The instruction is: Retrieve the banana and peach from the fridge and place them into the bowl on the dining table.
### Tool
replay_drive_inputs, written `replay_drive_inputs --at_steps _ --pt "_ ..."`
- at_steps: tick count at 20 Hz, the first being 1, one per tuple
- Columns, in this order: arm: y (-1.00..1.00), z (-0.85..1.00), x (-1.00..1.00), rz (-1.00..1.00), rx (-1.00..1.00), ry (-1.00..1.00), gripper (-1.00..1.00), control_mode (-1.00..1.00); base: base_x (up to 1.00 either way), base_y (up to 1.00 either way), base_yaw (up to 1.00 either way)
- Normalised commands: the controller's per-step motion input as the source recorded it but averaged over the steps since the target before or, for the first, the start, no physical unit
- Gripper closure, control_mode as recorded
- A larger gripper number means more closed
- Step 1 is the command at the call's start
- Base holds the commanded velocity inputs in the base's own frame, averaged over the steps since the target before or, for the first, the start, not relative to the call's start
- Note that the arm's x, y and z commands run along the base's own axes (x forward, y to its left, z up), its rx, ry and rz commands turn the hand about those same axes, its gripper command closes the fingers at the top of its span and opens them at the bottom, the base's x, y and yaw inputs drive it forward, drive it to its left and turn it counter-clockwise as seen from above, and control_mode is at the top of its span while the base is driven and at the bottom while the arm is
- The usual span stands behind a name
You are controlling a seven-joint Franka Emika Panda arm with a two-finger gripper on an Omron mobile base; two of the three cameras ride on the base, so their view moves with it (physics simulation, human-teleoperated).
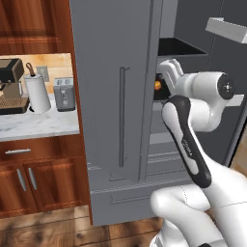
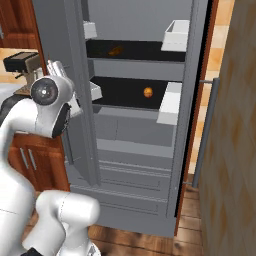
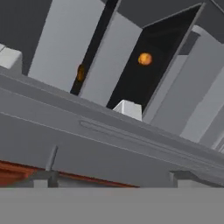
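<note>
So the fridge (image 2: 135, 115) has its right door swung open. The peach (image 2: 148, 92), a small round orange ball, smooth-looking, sits on the dark middle shelf, nearer the right edge by the white door bin (image 2: 170, 104). The banana (image 2: 115, 50) is a slim dark-yellow curve one shelf up, toward the left edge, long axis roughly along the shelf front. The gripper (image 3: 114, 175) hangs outside, fingers spread wide w/ nothing between them. In the hand view the peach lies ahead and past the closed left door's edge, so imo the reach has to go around that, then in.
</note>
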Motion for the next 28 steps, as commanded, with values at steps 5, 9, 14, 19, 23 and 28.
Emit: replay_drive_inputs --at_steps 5,9,14,19,23,28 --pt "-0.18 0.0 0.0 0.0 0.34 0.06 -1.0 -1.0 0.0 0.0 0.0" --pt "-0.21 0.05 0.0 0.0 0.3 0.08 -1.0 -1.0 0.0 0.0 0.0" --pt "-0.23 0.19 0.05 0.0 0.13 0.03 -1.0 -1.0 0.0 0.0 0.0" --pt "-0.03 0.04 0.54 0.0 0.0 0.05 -1.0 -1.0 0.0 0.0 0.0" --pt "-0.02 0.0 0.69 0.02 0.01 0.03 -1.0 -1.0 0.0 0.0 0.0" --pt "-0.15 0.0 0.57 0.06 0.01 0.0 -1.0 -1.0 0.0 0.0 0.0"
